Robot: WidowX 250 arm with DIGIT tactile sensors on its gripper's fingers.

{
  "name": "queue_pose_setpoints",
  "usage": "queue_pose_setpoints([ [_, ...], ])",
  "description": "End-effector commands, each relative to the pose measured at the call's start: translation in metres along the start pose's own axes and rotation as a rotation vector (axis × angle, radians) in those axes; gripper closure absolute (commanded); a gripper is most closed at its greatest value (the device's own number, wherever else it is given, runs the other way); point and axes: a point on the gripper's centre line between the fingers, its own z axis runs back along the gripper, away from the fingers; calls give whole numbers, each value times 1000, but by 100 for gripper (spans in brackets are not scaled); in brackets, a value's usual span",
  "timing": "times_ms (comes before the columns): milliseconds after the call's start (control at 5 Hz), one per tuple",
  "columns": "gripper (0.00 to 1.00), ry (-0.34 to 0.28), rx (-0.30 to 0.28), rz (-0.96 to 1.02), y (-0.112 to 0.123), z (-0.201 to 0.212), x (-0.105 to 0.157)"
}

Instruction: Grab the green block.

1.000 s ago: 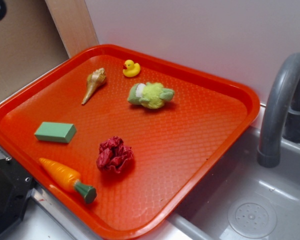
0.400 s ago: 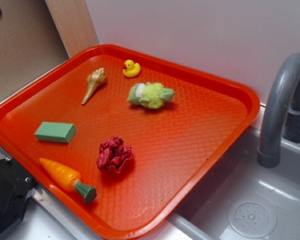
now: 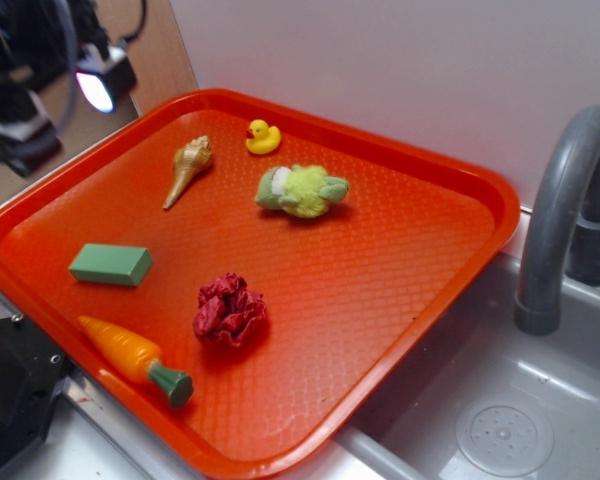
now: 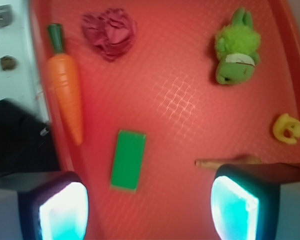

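Two pincer pads wide apart, empty, seashell half hidden, green block clear

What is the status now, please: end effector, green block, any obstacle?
End effector open, empty, high above the tray. Green block flat on tray, untouched, between the fingers in wrist view. Carrot nearest, apart from it; nothing blocking.

My exterior view looks down at an angle across the textured orange plastic tray, mid-distance. My wrist view faces straight down, closer. Both share that tray's surface.
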Motion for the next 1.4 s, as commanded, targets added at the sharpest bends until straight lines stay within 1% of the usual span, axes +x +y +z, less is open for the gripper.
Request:
queue_pose_setpoints([
  [0,0,123,63,238,-18,-36,1],
  [200,0,135,62,243,-27,-42,-16],
  [400,0,111,102,257,-27,-63,-19],
  [600,0,88,155,230,-12,-83,-8],
  [800,0,115,126,225,-8,-98,-5],
  [1000,0,130,85,216,-9,-103,-5],
  [1200,41,178,-23,178,-18,-103,-16],
])
